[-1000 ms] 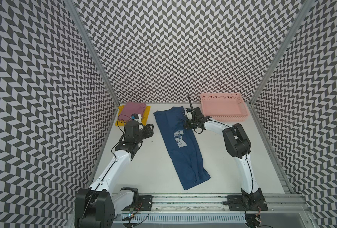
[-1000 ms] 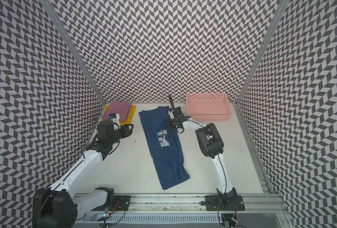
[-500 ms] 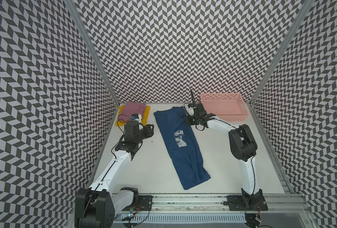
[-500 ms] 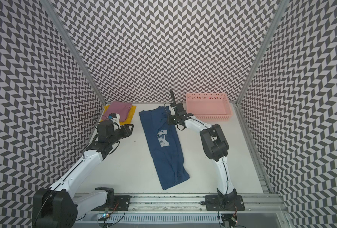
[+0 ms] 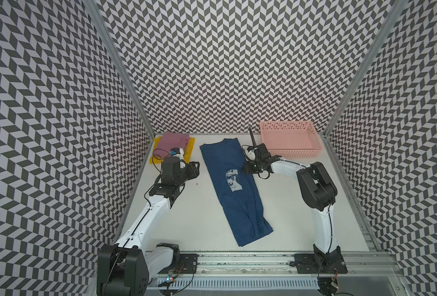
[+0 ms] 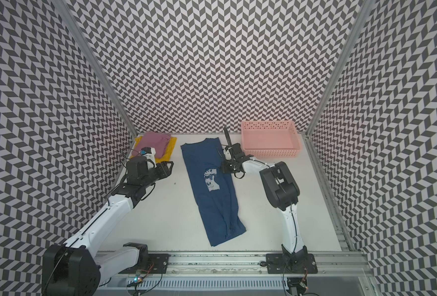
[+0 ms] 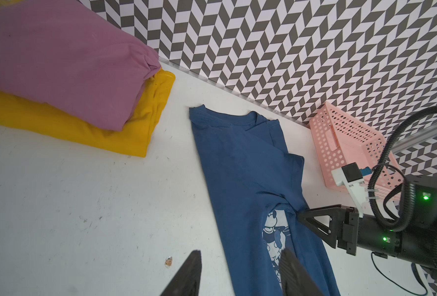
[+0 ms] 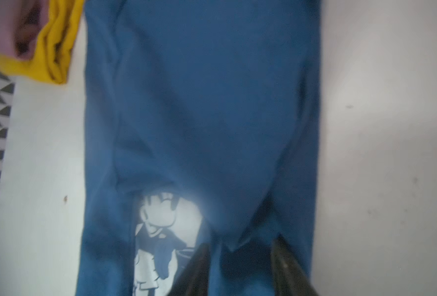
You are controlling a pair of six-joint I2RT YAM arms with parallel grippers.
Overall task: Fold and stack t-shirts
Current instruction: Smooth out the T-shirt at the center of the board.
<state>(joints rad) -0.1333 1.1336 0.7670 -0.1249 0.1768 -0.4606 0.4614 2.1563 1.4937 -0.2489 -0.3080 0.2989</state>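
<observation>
The navy t-shirt (image 5: pixel 234 187) lies flat mid-table as a long strip folded lengthwise, its pale mouse print (image 5: pixel 231 179) partly covered by a folded-in flap. My right gripper (image 5: pixel 245 169) hovers low at the shirt's right edge beside the print. In the right wrist view the right gripper (image 8: pixel 240 264) is open, with the flap's loose tip lying between the fingers. My left gripper (image 5: pixel 195 167) stands open over bare table left of the shirt; the left wrist view shows it empty (image 7: pixel 240 269). The mauve-pink t-shirt (image 5: pixel 174 142) rests folded on the yellow t-shirt (image 5: pixel 190 150) at the back left.
A pink perforated basket (image 5: pixel 289 153) stands empty at the back right, just behind the right wrist. Patterned walls close in the left, back and right sides. A small brown speck (image 7: pixel 168 261) lies on the table near the left gripper.
The right gripper has opened and let go of the navy flap, which now lies on the shirt. Its elbow swung right. The left arm has not moved.
</observation>
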